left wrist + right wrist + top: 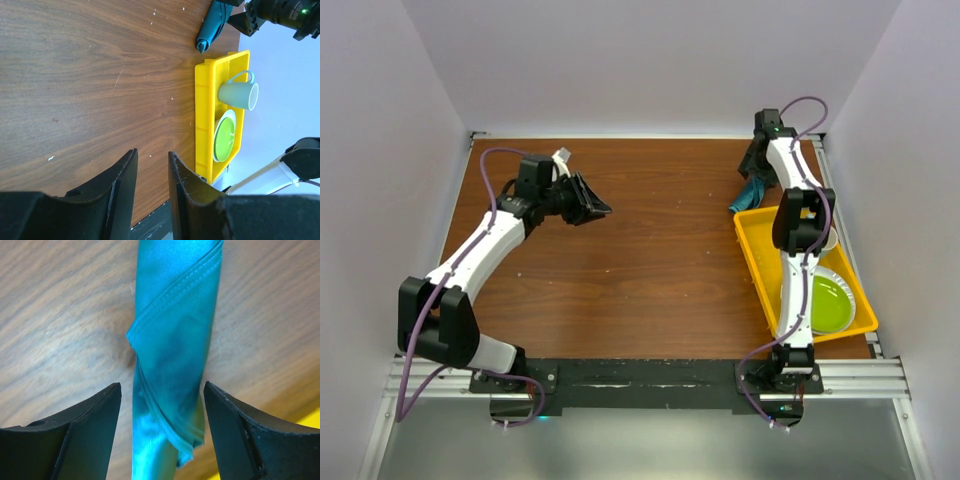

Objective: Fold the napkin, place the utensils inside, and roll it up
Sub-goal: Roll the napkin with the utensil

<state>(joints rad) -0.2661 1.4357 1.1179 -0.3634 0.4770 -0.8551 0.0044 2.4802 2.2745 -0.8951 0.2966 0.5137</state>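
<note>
Sitting nearest, by the right arm's base, a glossy round green plate (832, 303) lies in a rectangular yellow plastic tray (750, 255), with a pale mug (237, 93) beyond it. Farther out, the left jaws hover part open and empty over the wood-grain table (650, 260). Farthest, the napkin (172, 365), a tight teal cloth roll with a stitched hem, lies just off the tray's far corner between the right jaws, which are spread wide and grip nothing.
</note>
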